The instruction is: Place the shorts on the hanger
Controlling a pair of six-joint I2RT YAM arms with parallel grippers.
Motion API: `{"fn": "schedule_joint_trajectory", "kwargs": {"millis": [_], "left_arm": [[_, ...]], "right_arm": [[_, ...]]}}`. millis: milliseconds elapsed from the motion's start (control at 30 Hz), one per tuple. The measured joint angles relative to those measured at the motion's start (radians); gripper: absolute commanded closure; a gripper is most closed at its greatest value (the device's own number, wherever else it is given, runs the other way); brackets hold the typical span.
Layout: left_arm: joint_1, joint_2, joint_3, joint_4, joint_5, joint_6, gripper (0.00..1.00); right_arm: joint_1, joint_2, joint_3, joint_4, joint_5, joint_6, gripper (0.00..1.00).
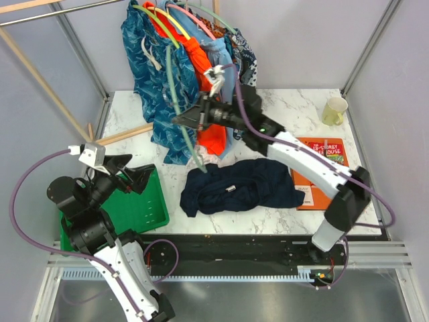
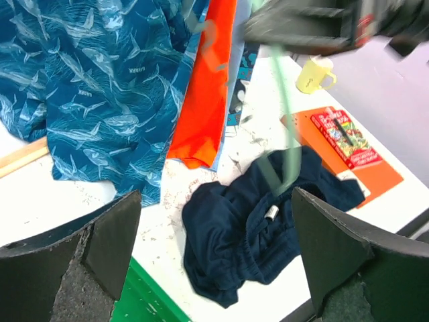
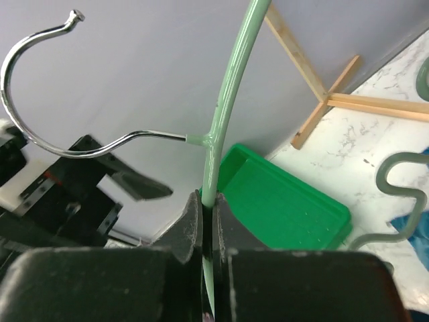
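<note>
while the marble table (image 1: 295, 107) fills most of the view, teal patterned shorts (image 1: 144, 60) and orange ones (image 1: 213, 137) hang at the back. the navy shorts (image 1: 241, 188) lie crumpled on the table near the front. the mint hanger (image 3: 224, 100) is tilted in the air behind them; can't tell if its low end touches them. the right gripper (image 3: 208, 211) is pinched tight on it near the hook. the left gripper (image 1: 138, 173) hovers over the green tray (image 1: 144, 208), jaws wide apart, holding nothing.
</note>
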Motion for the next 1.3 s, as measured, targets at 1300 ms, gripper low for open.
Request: {"fn": "schedule_joint_trajectory", "kwargs": {"millis": [1300], "left_arm": [[-1.262, 0.444, 0.193, -0.251, -0.456, 1.367, 0.11]], "right_arm": [[-0.159, -0.441, -0.389, -1.207, -0.493, -1.049, 1.0]]}}
